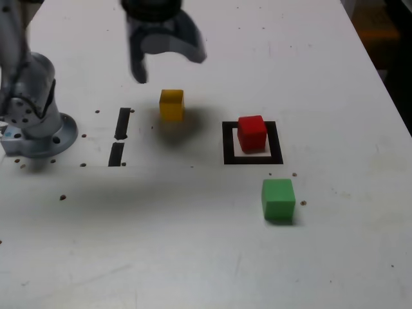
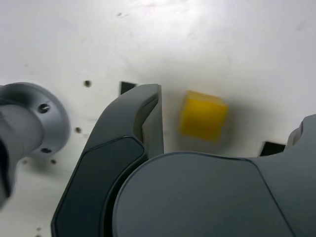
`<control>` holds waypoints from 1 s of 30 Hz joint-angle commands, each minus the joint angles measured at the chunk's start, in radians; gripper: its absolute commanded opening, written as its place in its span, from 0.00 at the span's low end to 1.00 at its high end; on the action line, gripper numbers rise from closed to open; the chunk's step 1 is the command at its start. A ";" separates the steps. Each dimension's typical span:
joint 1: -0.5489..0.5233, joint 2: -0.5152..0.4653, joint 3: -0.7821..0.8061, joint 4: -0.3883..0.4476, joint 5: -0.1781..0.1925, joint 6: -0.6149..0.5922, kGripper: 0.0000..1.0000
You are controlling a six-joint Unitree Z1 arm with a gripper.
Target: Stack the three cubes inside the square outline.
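Gripper (image 1: 166,61): your jaws stand spread and empty, blurred, seemingly above the yellow cube.
Yellow cube (image 1: 172,104): alone on the white surface (image 1: 193,244).
Red cube (image 1: 252,132): inside the square outline (image 1: 252,158).
Green cube (image 1: 278,199): on the surface, near the outline's front edge.

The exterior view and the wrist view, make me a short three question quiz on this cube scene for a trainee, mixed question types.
1. True or false: the red cube sits inside the square outline.
2. Which cube shows in the wrist view? A red, B yellow, C green.
3. Fill in: the gripper hangs above the table, jaws ____ and holding nothing.

Key: 1 true. 2 B, the yellow cube; the green cube lies outside the outline in the exterior view. 3 open.
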 commanded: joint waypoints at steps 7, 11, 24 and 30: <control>0.014 0.026 -0.023 -0.008 -0.039 0.151 0.92; 0.014 0.102 -0.046 -0.007 -0.063 0.245 0.89; 0.020 0.242 -0.036 -0.036 -0.091 0.287 0.84; 0.030 0.270 -0.030 -0.055 -0.095 0.288 0.77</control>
